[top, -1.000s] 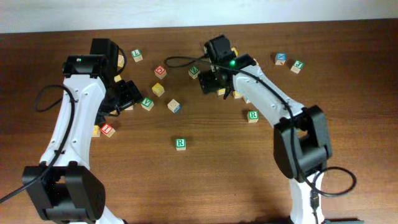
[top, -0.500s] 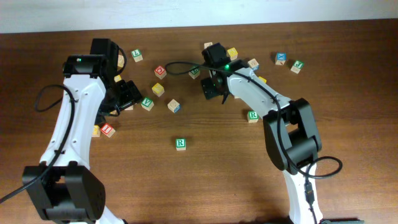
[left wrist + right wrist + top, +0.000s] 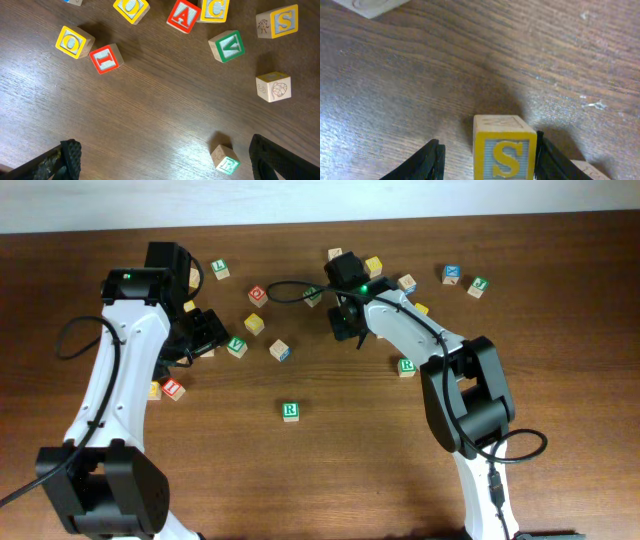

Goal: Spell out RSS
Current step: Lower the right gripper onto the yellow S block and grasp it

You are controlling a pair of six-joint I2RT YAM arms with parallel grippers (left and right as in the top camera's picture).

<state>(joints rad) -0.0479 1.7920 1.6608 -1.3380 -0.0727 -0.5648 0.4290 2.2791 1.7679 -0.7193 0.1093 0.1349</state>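
Observation:
A green R cube [image 3: 290, 411] sits alone at the table's front centre and also shows in the left wrist view [image 3: 225, 159]. A second green R cube [image 3: 406, 366] lies beside the right arm. One yellow S cube [image 3: 505, 150] stands between the open fingers of my right gripper [image 3: 489, 162]; the right finger is next to it and the left finger is apart from it. In the overhead view the right gripper [image 3: 347, 320] hides this cube. Another yellow S cube [image 3: 282, 21] lies left of centre [image 3: 255, 324]. My left gripper [image 3: 167, 165] is open and empty [image 3: 205, 335].
Near the left gripper lie a green V cube [image 3: 227, 46], a plain cube [image 3: 273, 86], a red I [image 3: 106, 57], a red A [image 3: 184, 15] and yellow O [image 3: 75, 41] and C [image 3: 215, 9] cubes. More cubes line the back edge [image 3: 452, 274].
My right arm has swung its elbow and forearm inward, and its gripper has moved down over the S cube. The left arm has not moved.

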